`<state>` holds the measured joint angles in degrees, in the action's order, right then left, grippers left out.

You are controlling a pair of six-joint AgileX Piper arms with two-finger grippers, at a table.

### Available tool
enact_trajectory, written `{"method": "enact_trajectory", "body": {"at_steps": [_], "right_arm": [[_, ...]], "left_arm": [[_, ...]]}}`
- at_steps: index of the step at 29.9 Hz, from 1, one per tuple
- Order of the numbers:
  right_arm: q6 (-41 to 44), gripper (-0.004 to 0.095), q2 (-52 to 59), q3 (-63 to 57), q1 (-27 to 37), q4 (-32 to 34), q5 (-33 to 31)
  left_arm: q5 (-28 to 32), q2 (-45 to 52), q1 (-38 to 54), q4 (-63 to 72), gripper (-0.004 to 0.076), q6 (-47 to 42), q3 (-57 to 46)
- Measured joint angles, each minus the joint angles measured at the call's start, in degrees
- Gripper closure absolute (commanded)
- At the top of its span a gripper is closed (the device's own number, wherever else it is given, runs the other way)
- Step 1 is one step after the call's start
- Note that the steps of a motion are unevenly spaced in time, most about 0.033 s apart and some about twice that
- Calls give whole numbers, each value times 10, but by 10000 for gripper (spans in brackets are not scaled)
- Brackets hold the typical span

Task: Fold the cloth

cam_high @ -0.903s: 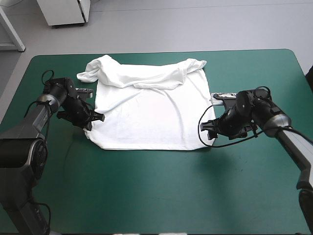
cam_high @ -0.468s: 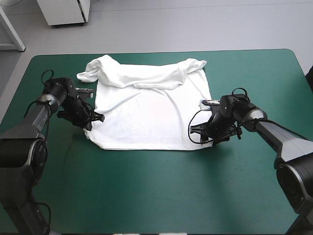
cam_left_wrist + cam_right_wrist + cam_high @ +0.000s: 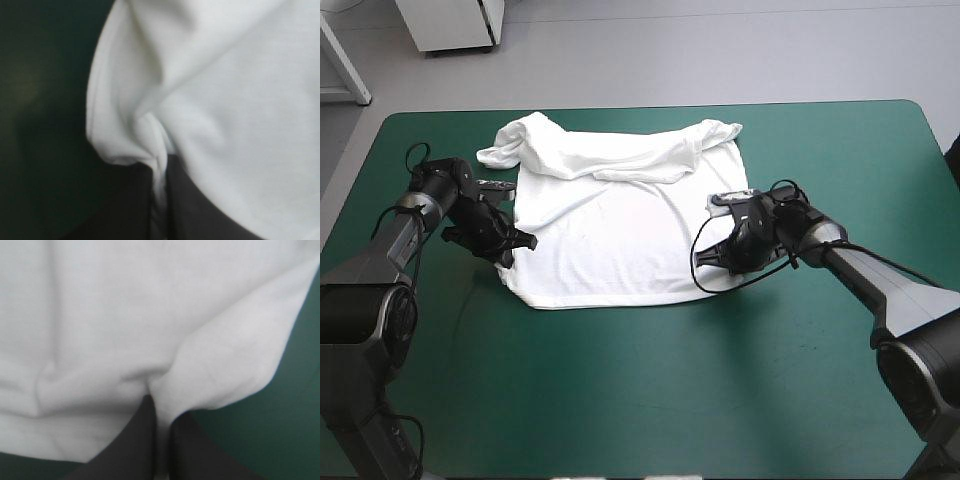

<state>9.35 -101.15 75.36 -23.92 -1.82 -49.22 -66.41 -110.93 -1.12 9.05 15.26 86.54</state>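
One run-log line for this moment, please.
stage: both near corners gripped | T-shirt: spread flat, far end bunched | left gripper: shut on near-left edge | right gripper: shut on near-right corner

Both arms are the same build. Left arm (image 3: 382, 245): the long links are grey tubes with a dull metal sheen, and the joints are rounded black housings. The base-side joint is a fat dark-grey drum with a black end cap. Right arm (image 3: 880, 290): same grey tube links, with a black elbow drum at the near end. Both wrist sections are black and silver-grey, made of chunky, blocky housings. Left tool (image 3: 523, 241): two broad black fingers (image 3: 131, 450), curved like fins, matte finish. Right tool (image 3: 712, 257): identical black pair. In the wrist views the fingers read as smooth dark wedges, wide at the base and tapering to a point.
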Motion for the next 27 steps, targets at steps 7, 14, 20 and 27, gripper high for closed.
{"method": "enact_trajectory", "body": {"at_steps": [7, 14, 20, 27], "right_arm": [[3, 927, 85, 131, 0, 52, -68], [4, 926, 136, 300, 0, 63, -179], [1, 926, 161, 455, 0, 67, -224], [-20, 924, 169, 627, 0, 106, -224]], "left_arm": [[-25, 87, -4, 10, 733, -1, 66], [-48, 186, -4, 9, 733, -2, 194], [-58, 259, -4, 9, 733, -10, 316], [-58, 285, -4, -34, 733, -11, 440]]}}
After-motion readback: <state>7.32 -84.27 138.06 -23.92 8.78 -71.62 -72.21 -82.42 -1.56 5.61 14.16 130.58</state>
